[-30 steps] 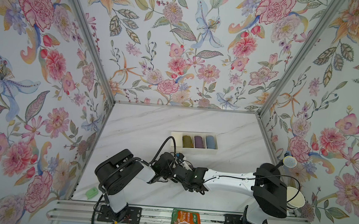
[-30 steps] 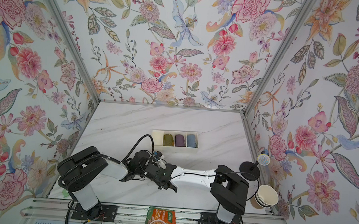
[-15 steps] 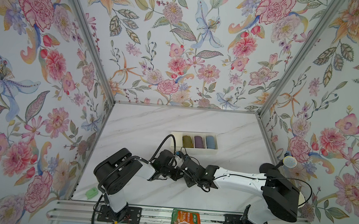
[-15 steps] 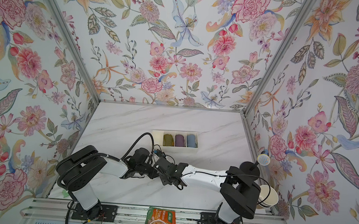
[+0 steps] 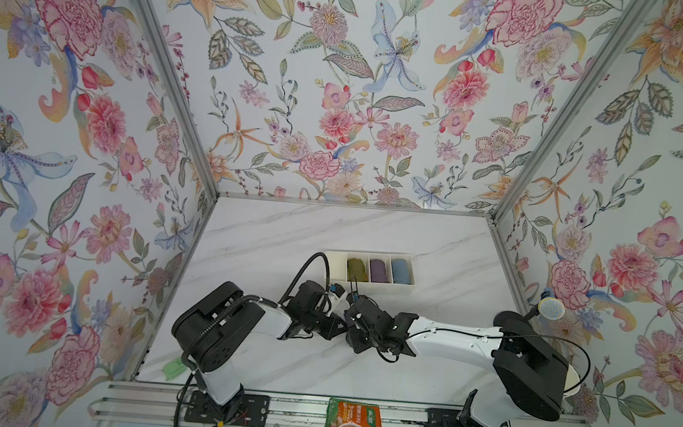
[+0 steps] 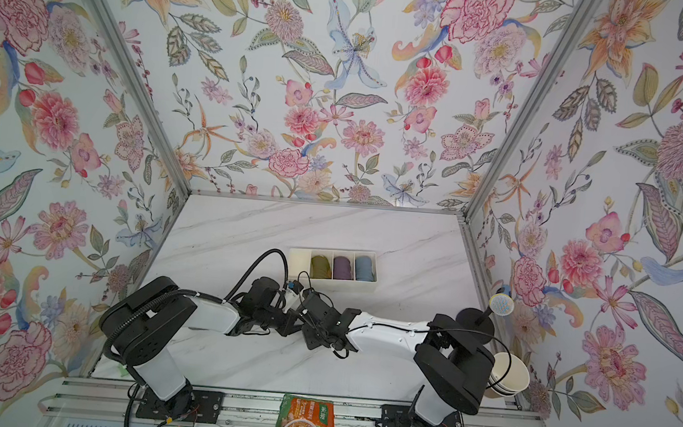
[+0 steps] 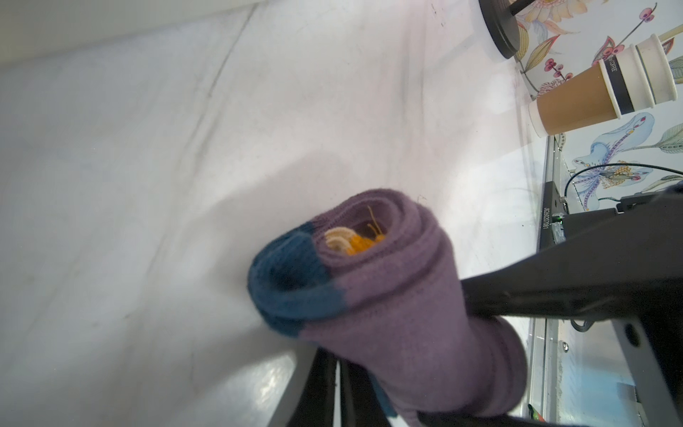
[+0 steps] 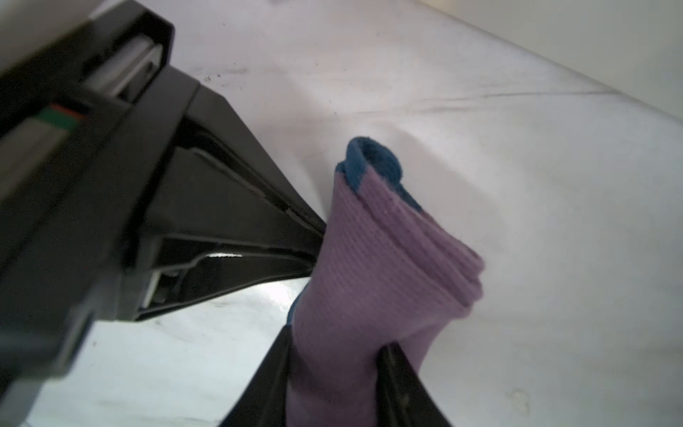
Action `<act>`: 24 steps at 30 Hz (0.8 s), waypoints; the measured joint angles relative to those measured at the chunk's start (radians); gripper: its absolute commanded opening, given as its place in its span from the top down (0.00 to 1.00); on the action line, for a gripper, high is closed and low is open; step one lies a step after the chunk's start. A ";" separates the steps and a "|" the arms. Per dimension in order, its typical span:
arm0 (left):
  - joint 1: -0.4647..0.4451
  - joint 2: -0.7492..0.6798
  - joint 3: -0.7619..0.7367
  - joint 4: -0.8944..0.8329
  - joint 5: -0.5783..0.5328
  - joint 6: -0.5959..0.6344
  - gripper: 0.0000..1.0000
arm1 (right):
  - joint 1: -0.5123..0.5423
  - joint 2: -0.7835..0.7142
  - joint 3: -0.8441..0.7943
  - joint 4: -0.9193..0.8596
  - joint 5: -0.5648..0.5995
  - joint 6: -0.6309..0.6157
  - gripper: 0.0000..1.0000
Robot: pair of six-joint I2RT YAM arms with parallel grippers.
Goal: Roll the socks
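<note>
- Right gripper (image 8: 338,355) has its jaws closed onto one end of the socks (image 7: 388,295), a purple roll pinched from both sides; the roll sits between the divided tray (image 5: 371,284) and the front edge of the bench (image 5: 271,238), about midway along it; resting on the marble or just clear of it, I cannot tell.
- Left gripper (image 8: 318,242) is at the roll's side, jaws drawn almost together, tips hard against the fabric; whether a fold is nipped between them I cannot tell; if one is, pulling away would tug the outer wrap and unwind it.
- Watch the free end; the layers fan apart there and the dark blue toe (image 7: 292,281) curls loose; with only one end clamped, a swing or a tilt could let the coil telescope.
- The yellow cuff (image 7: 354,246) and stray threads show in the core; one slack squeeze and the middle may slide out.
- Tight quarters; the two grippers almost meet at the roll, so a careless retreat risks a knock that jars the grip.
- If the roll is bound for the tray, only the end compartment beside the olive-green bundle (image 5: 357,268) looks free; it is narrow, and a flared roll could snag on the rim or a divider.
</note>
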State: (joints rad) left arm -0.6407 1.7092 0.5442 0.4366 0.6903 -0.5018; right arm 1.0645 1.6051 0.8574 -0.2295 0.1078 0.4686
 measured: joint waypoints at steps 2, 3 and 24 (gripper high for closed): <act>0.013 -0.009 0.000 -0.017 -0.002 0.011 0.87 | 0.001 0.010 0.009 0.003 0.000 0.000 0.64; 0.019 -0.014 0.000 -0.026 -0.002 0.017 0.87 | 0.002 0.014 0.013 0.005 0.000 0.000 0.64; 0.099 -0.228 -0.026 -0.310 -0.125 0.075 0.93 | 0.014 0.047 0.045 0.016 -0.028 -0.001 0.65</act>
State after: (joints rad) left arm -0.5415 1.4815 0.5182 0.1268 0.5652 -0.4271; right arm 1.0790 1.6520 0.9024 -0.2134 0.0795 0.4675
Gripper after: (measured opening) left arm 0.074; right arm 0.352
